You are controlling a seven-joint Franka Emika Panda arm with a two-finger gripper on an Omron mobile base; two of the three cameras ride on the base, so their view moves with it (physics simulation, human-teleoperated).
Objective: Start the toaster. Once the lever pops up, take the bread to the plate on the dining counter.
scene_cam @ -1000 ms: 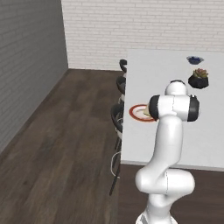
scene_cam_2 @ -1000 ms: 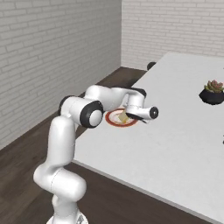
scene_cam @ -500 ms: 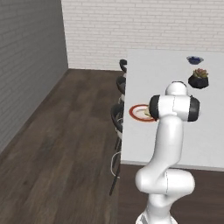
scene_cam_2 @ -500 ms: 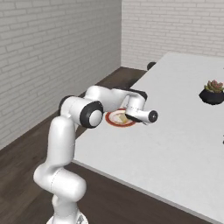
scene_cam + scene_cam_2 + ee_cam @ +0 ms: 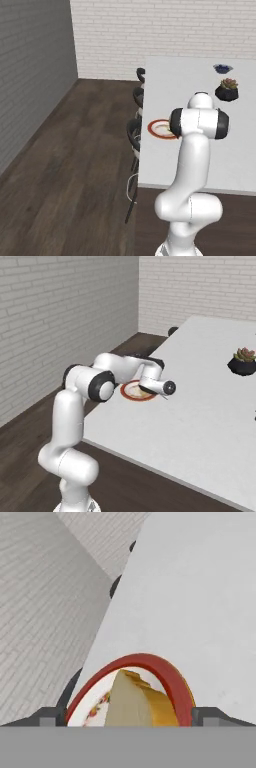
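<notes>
- The claw (image 5: 128,717) hangs just above the plate (image 5: 172,682), its 2 fingertips (image 5: 50,716) spread wide, gripping nothing.
- The bread (image 5: 135,704) lies on the red-rimmed plate between them.
- The plate sits near the white counter's (image 5: 200,421) left edge.

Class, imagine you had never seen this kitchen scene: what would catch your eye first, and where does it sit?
The red-rimmed plate near the edge of the white dining counter, with the pale bread lying on it, draws the eye first. The gripper hangs open right over it. Farther back on the counter sits a potted succulent.
</notes>
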